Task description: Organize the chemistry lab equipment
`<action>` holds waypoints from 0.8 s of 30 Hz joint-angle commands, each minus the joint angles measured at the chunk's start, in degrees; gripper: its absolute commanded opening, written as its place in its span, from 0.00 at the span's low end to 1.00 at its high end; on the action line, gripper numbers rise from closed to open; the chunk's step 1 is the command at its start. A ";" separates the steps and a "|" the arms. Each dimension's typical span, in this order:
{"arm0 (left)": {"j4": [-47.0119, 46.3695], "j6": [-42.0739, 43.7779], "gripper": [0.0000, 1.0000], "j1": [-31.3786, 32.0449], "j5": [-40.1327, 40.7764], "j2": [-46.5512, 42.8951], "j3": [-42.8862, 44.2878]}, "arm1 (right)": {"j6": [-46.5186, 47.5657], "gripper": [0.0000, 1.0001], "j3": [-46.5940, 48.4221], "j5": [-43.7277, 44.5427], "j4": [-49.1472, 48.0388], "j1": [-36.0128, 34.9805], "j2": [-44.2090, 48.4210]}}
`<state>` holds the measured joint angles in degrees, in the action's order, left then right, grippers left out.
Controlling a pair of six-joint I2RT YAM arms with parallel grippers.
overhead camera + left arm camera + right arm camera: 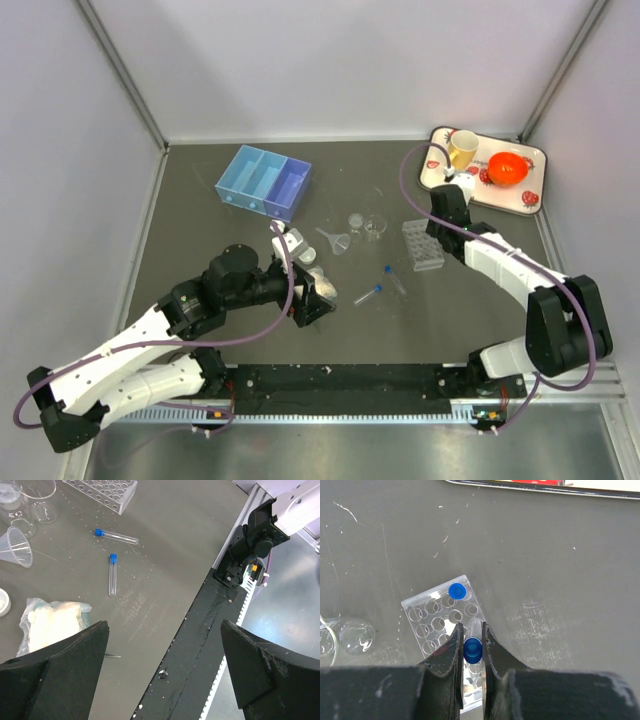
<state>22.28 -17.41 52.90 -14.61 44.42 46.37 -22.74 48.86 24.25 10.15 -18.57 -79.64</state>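
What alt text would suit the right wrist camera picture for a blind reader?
Two black fingers pinch a blue-capped tube over a clear rack on a dark table. A second capped tube stands in a corner hole.

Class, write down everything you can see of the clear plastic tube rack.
The clear plastic tube rack is a see-through rectangular block with rows of round holes. It lies flat on the dark table, turned at an angle. One blue-capped tube stands in a corner hole, and the other visible holes look empty. The right claw holds a second blue-capped tube over the rack's middle. Whether that tube touches the rack cannot be told.
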 commanded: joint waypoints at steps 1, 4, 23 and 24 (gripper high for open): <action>-1.10 1.15 0.99 -0.26 0.64 0.05 0.13 | -0.20 0.00 2.99 0.18 -3.47 0.90 -0.96; -1.19 1.24 0.99 -0.17 0.64 0.22 0.12 | -0.37 0.00 3.17 -0.08 -3.91 0.99 -1.40; -1.01 1.94 0.99 -0.26 0.72 1.45 0.48 | 0.59 0.00 4.93 -0.34 -4.70 1.43 -5.62; -1.10 1.94 0.99 -0.26 0.64 1.54 0.56 | 0.68 0.00 4.93 -0.43 -4.70 1.52 -5.62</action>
<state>22.79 -16.34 52.90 -14.04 45.65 46.37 -22.52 50.76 23.99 7.84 -17.80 -84.31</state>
